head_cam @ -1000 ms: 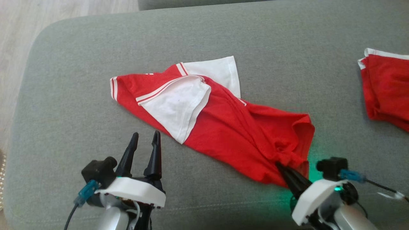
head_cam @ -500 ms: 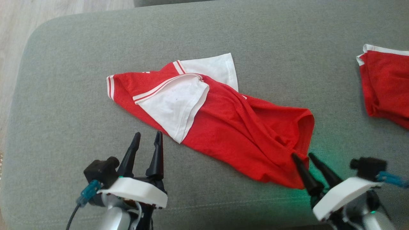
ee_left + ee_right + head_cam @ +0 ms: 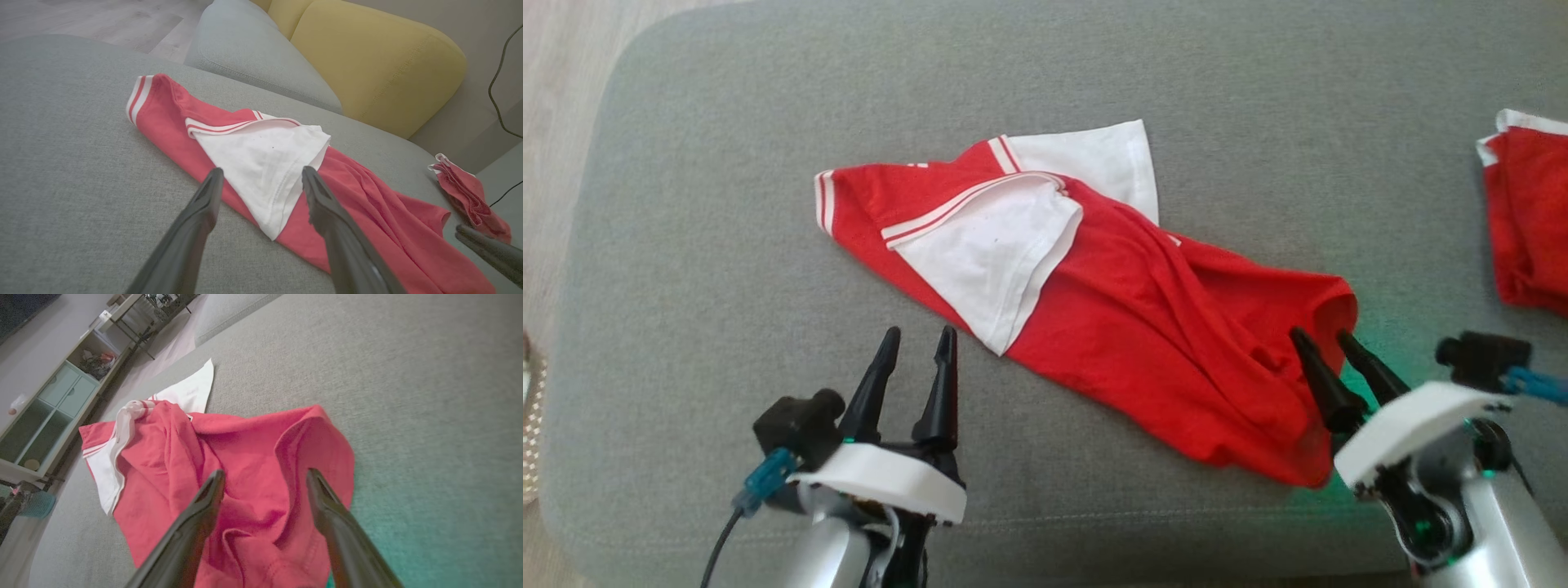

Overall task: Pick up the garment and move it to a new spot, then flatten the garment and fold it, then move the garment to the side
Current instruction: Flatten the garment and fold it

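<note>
Right hand (image 3: 1318, 333), released, I held over the garment's (image 3: 1111, 302) red hem; left hand (image 3: 920, 330), released, near the cushion's (image 3: 1094, 65) front edge.

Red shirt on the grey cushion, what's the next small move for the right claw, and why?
Probably lower the right claw and close it on the bunched hem of the red shirt. It hangs open over that wrinkled end, and the shirt lies twisted on the grey cushion, not yet flat.
</note>
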You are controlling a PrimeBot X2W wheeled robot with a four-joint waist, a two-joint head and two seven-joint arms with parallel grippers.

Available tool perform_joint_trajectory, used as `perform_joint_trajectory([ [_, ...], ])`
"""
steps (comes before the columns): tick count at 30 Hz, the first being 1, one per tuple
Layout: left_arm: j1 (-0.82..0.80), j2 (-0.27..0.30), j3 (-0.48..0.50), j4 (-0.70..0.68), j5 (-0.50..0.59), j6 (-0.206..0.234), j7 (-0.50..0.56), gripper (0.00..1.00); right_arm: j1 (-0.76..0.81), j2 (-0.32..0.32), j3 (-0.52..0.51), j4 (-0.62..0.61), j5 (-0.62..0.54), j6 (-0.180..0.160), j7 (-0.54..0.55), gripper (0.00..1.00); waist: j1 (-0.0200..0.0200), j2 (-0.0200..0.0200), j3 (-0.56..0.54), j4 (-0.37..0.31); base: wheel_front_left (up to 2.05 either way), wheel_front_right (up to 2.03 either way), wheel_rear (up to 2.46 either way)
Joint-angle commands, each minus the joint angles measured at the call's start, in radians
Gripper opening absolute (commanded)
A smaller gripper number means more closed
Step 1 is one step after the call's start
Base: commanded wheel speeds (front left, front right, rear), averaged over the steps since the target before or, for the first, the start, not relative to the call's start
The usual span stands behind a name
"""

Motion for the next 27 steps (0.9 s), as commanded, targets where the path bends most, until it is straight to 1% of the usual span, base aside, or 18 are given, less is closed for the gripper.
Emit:
perform_joint_trajectory([
  [1,-0.046,0.000,0.019,-0.032,-0.005,0.005,-0.005,1.00,-0.044,-0.005,0.022,0.007,-0.013,0.000,0.000,1.00,0.0000,0.0000,0.006,0.011,0.00,0.00,0.00],
  [3,-0.053,0.000,0.018,-0.030,-0.007,0.007,-0.005,1.00,-0.078,-0.010,0.028,0.065,-0.030,0.000,-0.012,1.00,0.0000,0.0000,0.009,0.019,0.00,0.00,0.00],
  [4,-0.054,0.000,0.018,-0.029,-0.008,0.007,-0.005,1.00,-0.094,-0.013,0.027,0.094,-0.042,0.000,-0.022,0.95,0.0000,0.0000,0.010,0.023,0.00,0.00,0.00],
  [5,-0.055,0.000,0.018,-0.027,-0.008,0.007,-0.005,1.00,-0.110,-0.015,0.029,0.120,-0.051,0.000,-0.033,0.74,0.0000,0.0000,0.010,0.027,0.00,0.00,0.00],
  [6,-0.055,0.000,0.018,-0.027,-0.008,0.007,-0.005,1.00,-0.110,-0.015,0.029,0.120,-0.051,0.000,-0.033,0.74,0.0000,0.0000,0.010,0.027,0.00,0.00,0.00],
  [8,-0.056,0.000,0.018,-0.026,-0.012,0.008,-0.005,1.00,-0.139,-0.009,0.030,0.162,-0.042,0.000,-0.051,0.21,0.0000,0.0000,0.011,0.034,0.00,0.00,0.00],
  [9,-0.055,0.000,0.017,-0.025,-0.013,0.008,-0.005,1.00,-0.152,-0.011,0.034,0.180,-0.039,0.000,-0.058,0.00,0.0000,0.0000,0.010,0.037,0.00,0.00,0.00],
  [12,-0.053,0.000,0.013,-0.023,-0.020,0.010,-0.005,1.00,-0.189,-0.024,0.037,0.213,-0.027,0.000,-0.091,0.00,0.0000,0.0000,0.005,0.043,0.00,0.00,0.00],
  [15,-0.051,0.000,0.011,-0.023,-0.025,0.012,-0.005,1.00,-0.230,-0.036,0.019,0.219,0.008,0.000,-0.131,0.00,0.0000,0.0000,-0.003,0.046,0.00,0.00,0.00],
  [21,-0.045,0.000,0.001,-0.027,-0.025,0.013,-0.005,1.00,-0.332,-0.081,-0.024,0.202,0.079,0.000,-0.197,0.00,0.0000,0.0000,-0.013,0.044,0.00,0.00,0.00],
  [27,-0.043,0.000,-0.010,-0.026,-0.025,0.013,-0.006,1.00,-0.434,-0.119,-0.040,0.146,0.164,0.000,-0.232,0.00,0.0000,0.0000,-0.019,0.049,0.00,0.00,0.00],
])
